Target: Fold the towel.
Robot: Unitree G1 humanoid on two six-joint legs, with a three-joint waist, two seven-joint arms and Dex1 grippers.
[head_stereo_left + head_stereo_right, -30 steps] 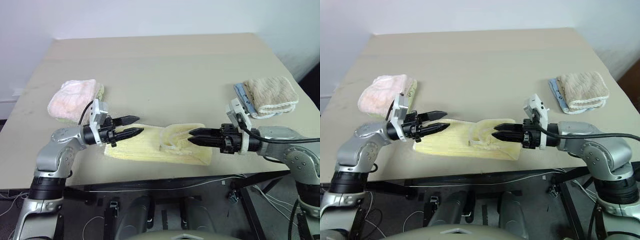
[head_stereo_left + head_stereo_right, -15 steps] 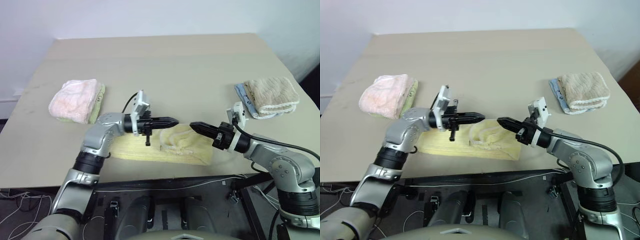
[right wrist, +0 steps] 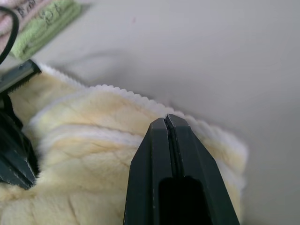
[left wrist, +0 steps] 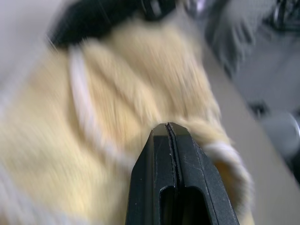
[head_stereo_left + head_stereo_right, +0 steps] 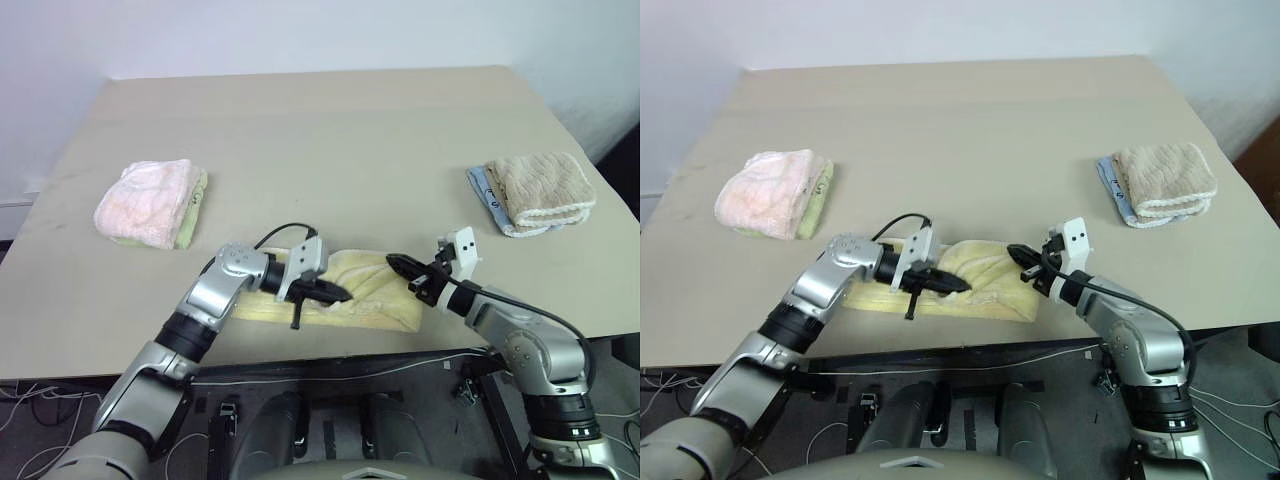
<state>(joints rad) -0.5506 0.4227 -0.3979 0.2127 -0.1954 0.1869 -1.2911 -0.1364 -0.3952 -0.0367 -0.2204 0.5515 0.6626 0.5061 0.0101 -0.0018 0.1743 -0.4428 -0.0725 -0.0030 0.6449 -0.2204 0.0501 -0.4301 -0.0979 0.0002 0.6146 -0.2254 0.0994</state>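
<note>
Left eye view: both the left pincer [image 5: 335, 293] and right pincer [image 5: 397, 264] press closed on the soft, limp towel [image 5: 370, 300]; its hemmed corners offer the best hold.

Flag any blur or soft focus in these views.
Left wrist view: the towel is smeared with blur, while the left gripper stays crisp. Right wrist view: towel pile mildly soft, right gripper sharp. Head views: evenly lit, soft shadows, no glare on the table.

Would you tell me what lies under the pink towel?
A green cloth shows beneath the pink towel, sticking out along one side on the table. How far it extends underneath is hidden.
</note>
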